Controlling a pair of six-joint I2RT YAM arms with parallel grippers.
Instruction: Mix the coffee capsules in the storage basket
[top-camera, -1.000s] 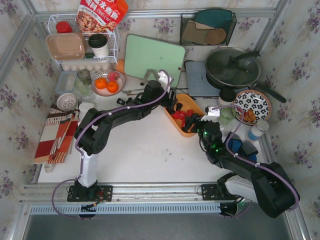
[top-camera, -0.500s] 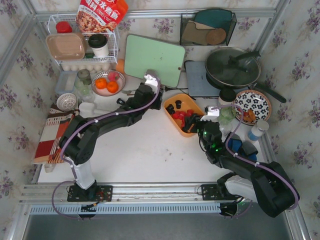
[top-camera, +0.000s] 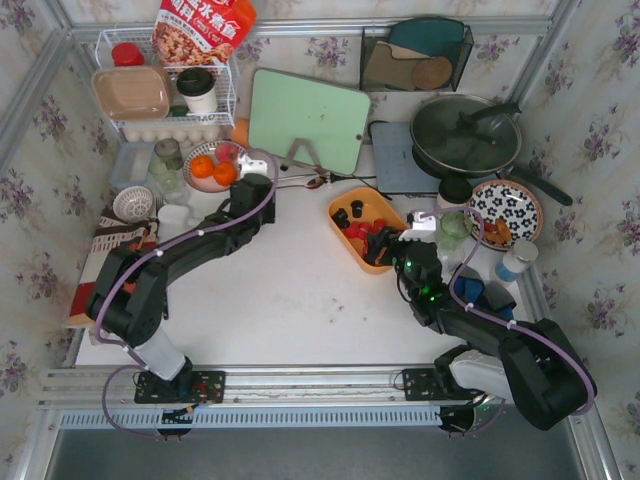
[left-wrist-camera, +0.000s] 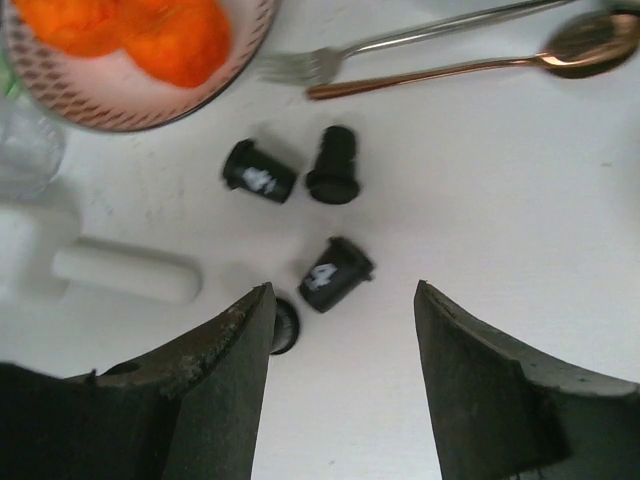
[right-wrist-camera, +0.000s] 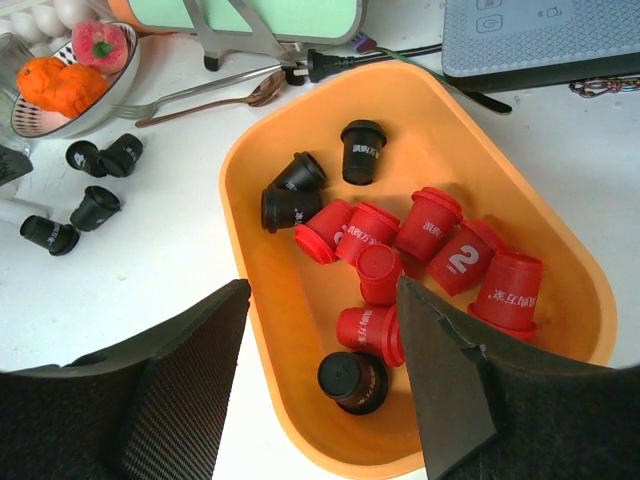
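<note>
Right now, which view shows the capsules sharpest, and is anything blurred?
Right wrist: red capsules in the basket sharp, print readable. Left wrist: oranges blurred, black capsules softer. Top external: evenly lit, but too small for print.

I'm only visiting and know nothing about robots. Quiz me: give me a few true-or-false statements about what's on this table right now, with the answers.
1. The orange basket holds both red capsules and black capsules. True.
2. Every black capsule is inside the basket. False: four loose black capsules lie on the table near the bowl of oranges.
3. The left gripper is clamped on a red capsule. False: it is open and empty, above the loose black capsules.
4. A fork and a spoon lie beside that bowl. True.
5. The right gripper is open above the basket. True.
</note>
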